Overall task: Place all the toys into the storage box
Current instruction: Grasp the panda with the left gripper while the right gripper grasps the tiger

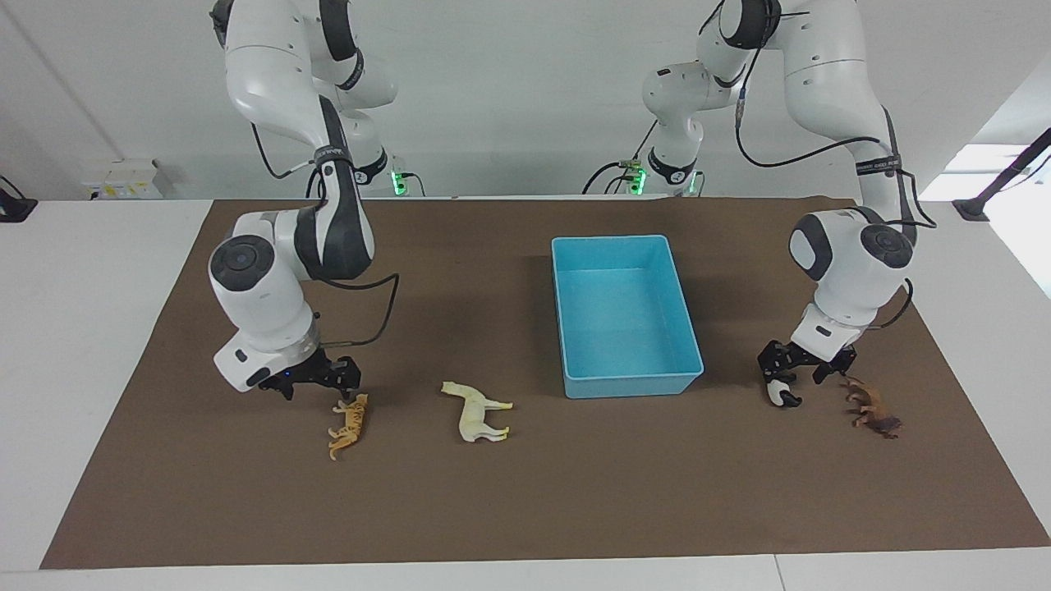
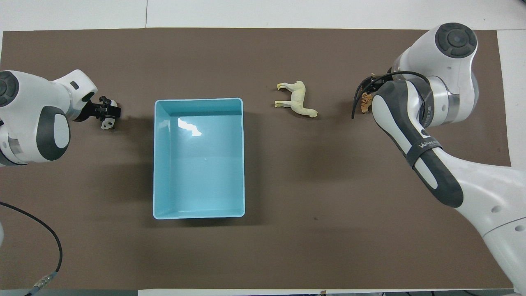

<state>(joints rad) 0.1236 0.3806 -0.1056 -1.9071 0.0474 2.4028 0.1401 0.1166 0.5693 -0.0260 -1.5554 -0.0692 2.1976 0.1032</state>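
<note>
Storage box (image 1: 626,371), light blue rectangular plastic tray with low walls, sits on the brown mat (image 1: 525,492) covering the desk, a bit toward the left arm's end and nearer the robots' edge than any toy; nothing in it. Left gripper (image 1: 797,367) is down low at the black-and-white plastic panda figurine (image 1: 780,393), fingers spread with the panda's upper part between them; no clamp visible, panda lies on the mat. Brown dark-maned plastic lion figurine (image 1: 874,405) lies just beside it, closer to the left arm's end edge, untouched. Right gripper (image 1: 316,379) is low too, fingers apart, over the middle of the orange striped plastic tiger figurine (image 1: 349,425), holding nothing; can't tell if it touches. Cream-white plastic horse figurine (image 1: 478,410) lies on its side between tiger and box, well apart from both grippers. All four toys are outside the box.
</note>
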